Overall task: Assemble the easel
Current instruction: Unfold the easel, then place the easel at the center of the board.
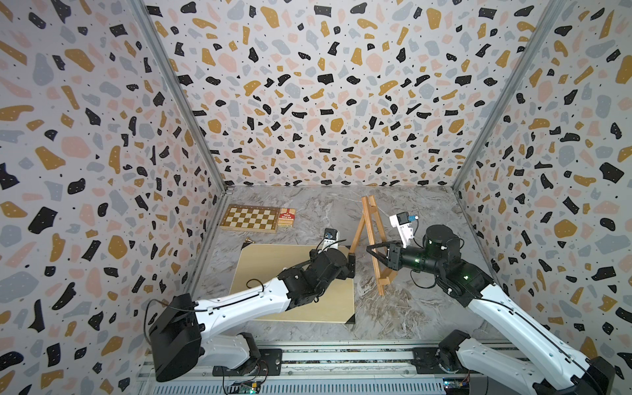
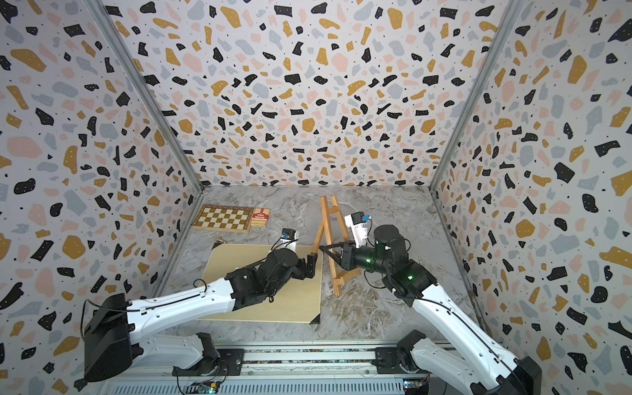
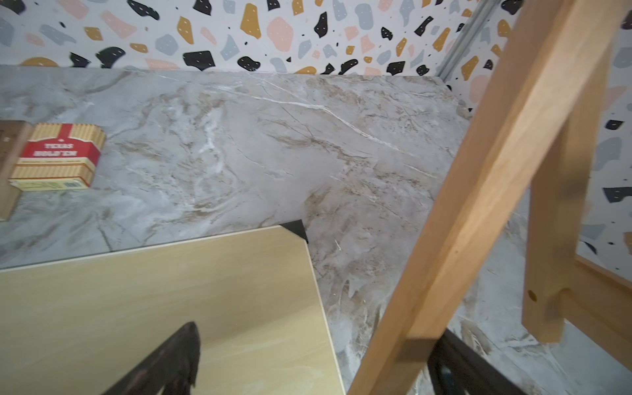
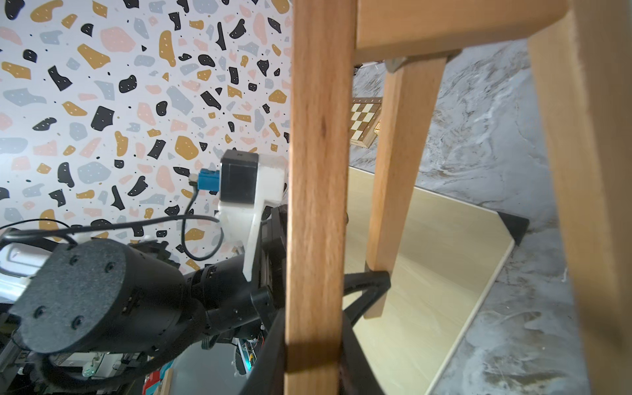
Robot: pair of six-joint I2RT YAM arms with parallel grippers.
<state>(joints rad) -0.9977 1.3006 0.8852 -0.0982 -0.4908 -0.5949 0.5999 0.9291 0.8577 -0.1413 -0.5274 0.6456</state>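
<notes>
- The small orange-brown wooden easel of thin slats (image 1: 372,236) is being held up in the air above the grey marbled table (image 1: 410,314), just beside the far right corner of the large pale wooden board with black corners (image 1: 294,290).
- The right tool (image 1: 375,253) is clamping one front slat at about mid-height. It is probably keeping the frame steady while the back leg is being set.
- The left tool (image 1: 351,265) is hovering with its jaws wide apart at the foot of the hinged back leg (image 3: 478,205). In the left wrist view the leg is passing between the two fingers; whether it is touching one of them cannot be told.
- The back leg is spread away from the front frame, so the easel seems to be nearly set up.
- The foot of this leg is hanging in the air above the board.
- The brown-and-cream chessboard (image 1: 249,219) and the red-and-cream card box (image 1: 286,217) next to it are lying well apart, near the left wall, and are not blocking anything.
</notes>
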